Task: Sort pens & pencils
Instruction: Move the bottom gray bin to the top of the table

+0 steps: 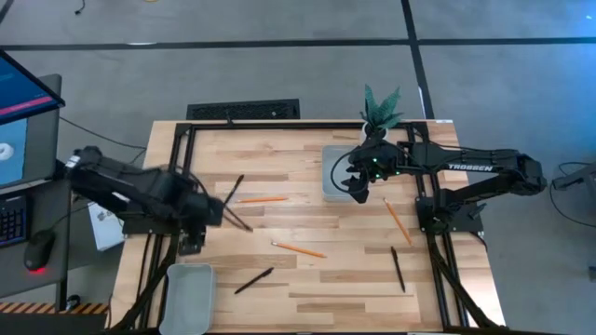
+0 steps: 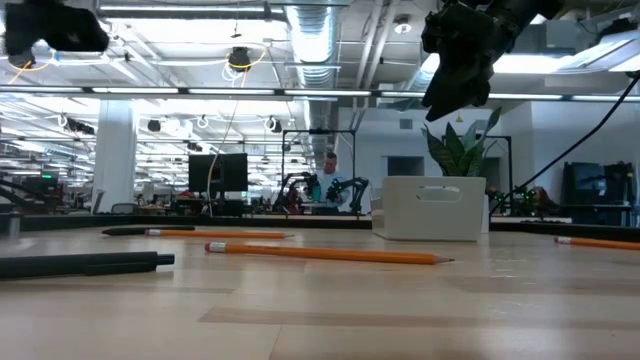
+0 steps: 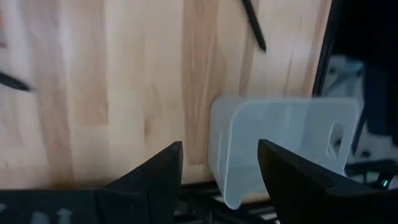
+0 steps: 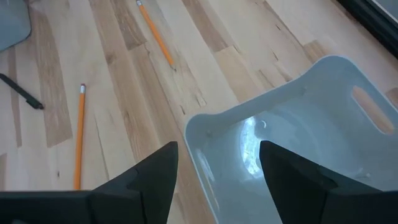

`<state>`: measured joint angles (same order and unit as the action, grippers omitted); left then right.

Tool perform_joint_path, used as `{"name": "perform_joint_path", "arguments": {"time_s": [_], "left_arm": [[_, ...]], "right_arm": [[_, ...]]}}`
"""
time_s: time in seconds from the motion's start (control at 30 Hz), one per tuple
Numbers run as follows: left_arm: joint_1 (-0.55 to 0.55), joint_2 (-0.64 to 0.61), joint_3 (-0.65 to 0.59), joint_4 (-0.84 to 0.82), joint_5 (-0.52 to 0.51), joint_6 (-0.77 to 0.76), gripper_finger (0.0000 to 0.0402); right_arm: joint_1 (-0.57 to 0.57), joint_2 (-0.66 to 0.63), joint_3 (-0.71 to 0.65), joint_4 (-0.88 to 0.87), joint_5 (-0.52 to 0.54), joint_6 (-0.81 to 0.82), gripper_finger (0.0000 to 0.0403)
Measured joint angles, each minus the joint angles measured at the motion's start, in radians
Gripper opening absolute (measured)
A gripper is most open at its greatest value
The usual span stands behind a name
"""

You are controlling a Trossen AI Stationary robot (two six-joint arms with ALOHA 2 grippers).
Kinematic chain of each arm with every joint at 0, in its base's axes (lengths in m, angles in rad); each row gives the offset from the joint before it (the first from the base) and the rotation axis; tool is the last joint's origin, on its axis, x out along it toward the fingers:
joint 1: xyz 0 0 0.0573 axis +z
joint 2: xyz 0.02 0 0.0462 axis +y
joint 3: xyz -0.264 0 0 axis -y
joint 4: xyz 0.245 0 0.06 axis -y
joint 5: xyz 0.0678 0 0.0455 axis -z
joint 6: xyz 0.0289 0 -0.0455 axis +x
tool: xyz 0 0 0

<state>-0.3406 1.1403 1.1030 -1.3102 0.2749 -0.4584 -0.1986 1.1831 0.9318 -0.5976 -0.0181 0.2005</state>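
Pens point(image 1: 253, 279) and pencils point(image 1: 299, 248) lie below both open tools.

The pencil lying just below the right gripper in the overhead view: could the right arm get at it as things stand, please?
Probably yes. The right gripper hovers open and empty over the tray, and the pencil lies close by on bare wood with nothing on it.

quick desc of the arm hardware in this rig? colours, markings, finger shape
Two matte black jointed arms. The right arm carries white TROSSEN lettering on its forearm and a small green light near the wrist. The left arm shows no readable marking. Each gripper, left gripper and right gripper, has two dark, flat, wedge-shaped fingers.
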Motion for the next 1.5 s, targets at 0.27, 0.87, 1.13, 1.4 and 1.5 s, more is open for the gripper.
{"name": "perform_joint_path", "arguments": {"time_s": [0.27,0.87,1.13,1.4,1.5], "left_arm": [[-0.2,0.116,-0.001,0.0,-0.025,-0.101,0.02],[-0.347,0.136,-0.246,0.327,-0.028,-0.341,0.02],[-0.354,0.136,-0.333,0.403,-0.046,-0.41,0.02],[-0.354,0.136,-0.39,0.456,-0.07,-0.437,0.02],[-0.354,0.136,-0.41,0.476,-0.069,-0.445,0.02]], "right_arm": [[0.002,0.0,0.0,0.0,0.0,-0.001,0.0249],[0.053,0.0,0.0,0.003,-0.003,0.0,0.0249],[0.061,0.0,0.0,0.003,-0.003,0.0,0.0249],[0.061,0.0,0.0,0.003,-0.003,0.0,0.0249],[0.061,0.0,0.0,0.003,-0.002,0.0,0.0249]]}}
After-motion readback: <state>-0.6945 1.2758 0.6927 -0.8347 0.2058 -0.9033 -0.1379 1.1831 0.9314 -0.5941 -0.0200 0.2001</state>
